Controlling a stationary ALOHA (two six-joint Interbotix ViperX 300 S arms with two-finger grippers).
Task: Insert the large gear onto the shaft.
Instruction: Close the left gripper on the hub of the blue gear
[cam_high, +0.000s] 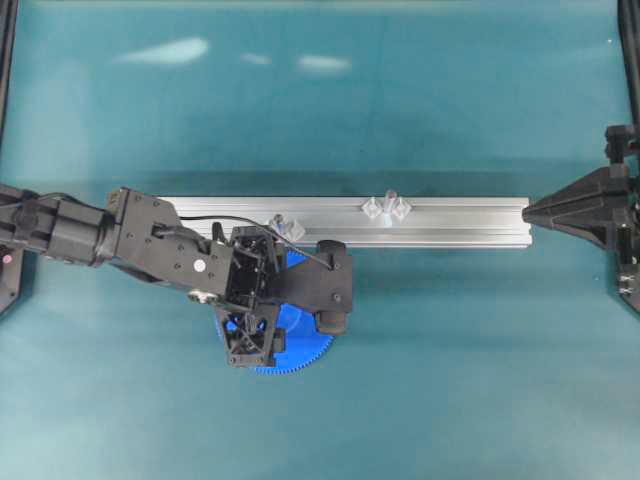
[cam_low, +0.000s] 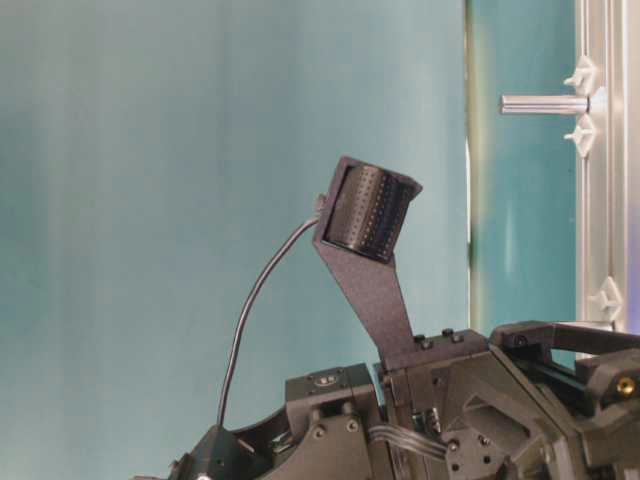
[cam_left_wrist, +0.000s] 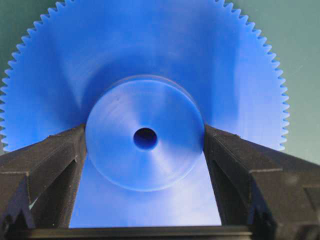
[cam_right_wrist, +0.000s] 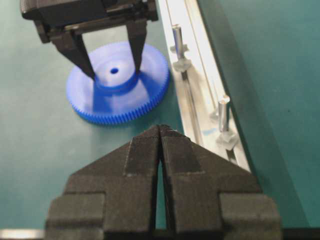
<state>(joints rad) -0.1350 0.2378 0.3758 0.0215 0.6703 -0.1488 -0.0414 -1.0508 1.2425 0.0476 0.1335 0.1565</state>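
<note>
Left gripper (cam_right_wrist: 114, 67) pinching raised hub of big flat blue plastic toothed gear (cam_right_wrist: 118, 90) — gear flat on teal table (cam_right_wrist: 35, 150); right gripper (cam_right_wrist: 160, 132) pressed together.

Large gear (cam_left_wrist: 145, 60): smooth blue plastic, faintly glossy. Rail (cam_high: 460, 222) beside it: brushed silvery metal, ribbed. Shaft (cam_right_wrist: 223, 112) on the rail: shiny metal. Left hand (cam_left_wrist: 145, 150): matt black, grainy plastic. Bench (cam_high: 450, 380): matt teal.
</note>
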